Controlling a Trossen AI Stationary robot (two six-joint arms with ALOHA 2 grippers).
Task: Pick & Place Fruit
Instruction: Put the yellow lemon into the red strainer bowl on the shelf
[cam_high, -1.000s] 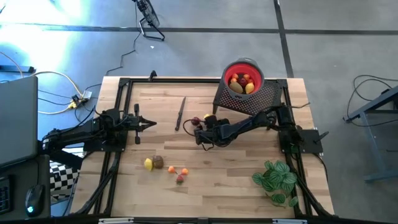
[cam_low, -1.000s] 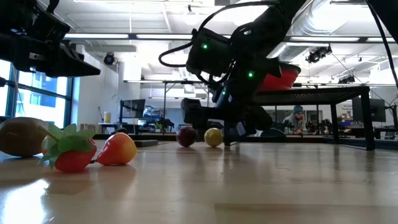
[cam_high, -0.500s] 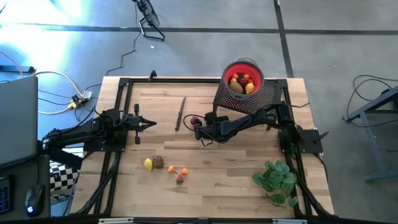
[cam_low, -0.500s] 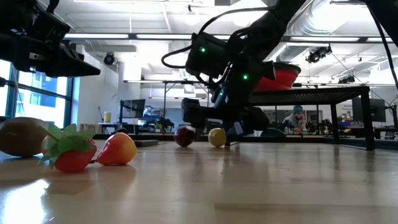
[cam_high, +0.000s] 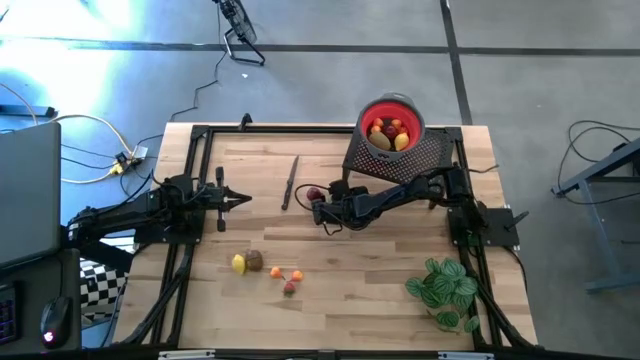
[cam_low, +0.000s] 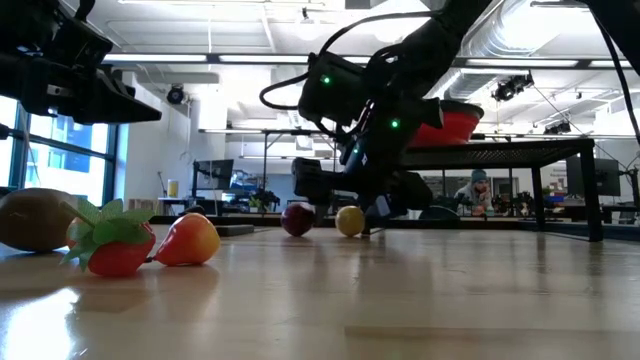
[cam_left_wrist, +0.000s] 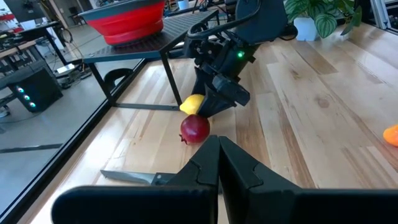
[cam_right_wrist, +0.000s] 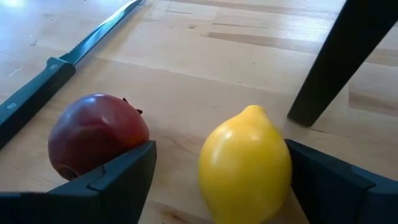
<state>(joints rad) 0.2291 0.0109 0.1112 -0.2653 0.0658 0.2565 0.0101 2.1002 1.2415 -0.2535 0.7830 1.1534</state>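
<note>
A yellow lemon (cam_right_wrist: 245, 165) and a dark red fruit (cam_right_wrist: 93, 140) lie side by side on the table in front of the black mesh stand (cam_high: 400, 158). That stand carries the red bowl (cam_high: 392, 108), which has several fruits in it. My right gripper (cam_right_wrist: 221, 149) is open and low over the table (cam_high: 322, 207). Its fingers stand on either side of the lemon, and one finger (cam_right_wrist: 124, 171) is next to the red fruit. More small fruits (cam_high: 265, 268) lie nearer the table's near edge. My left gripper (cam_left_wrist: 217, 149) is shut and waits at the table's left (cam_high: 240, 199). My right gripper comes in slanting downward and low, from the table's right, with the lemon (cam_right_wrist: 273, 168) resting on the table between its open fingers. Whether a finger (cam_right_wrist: 329, 177) touches the lemon, or the other finger touches the red fruit, I cannot tell.
A thin dark knife (cam_high: 291, 182) lies on the table just left of the two fruits. A leg of the stand (cam_right_wrist: 339, 56) rises close behind the lemon. A green plant (cam_high: 445, 290) stands at the near right corner. Bare wood spreads across the table's middle.
My right gripper has moved a short way toward the table's far edge, closing in on the lemon and the red fruit, and has stayed there for the last half second. Its fingers remain apart. The left arm has kept still.
</note>
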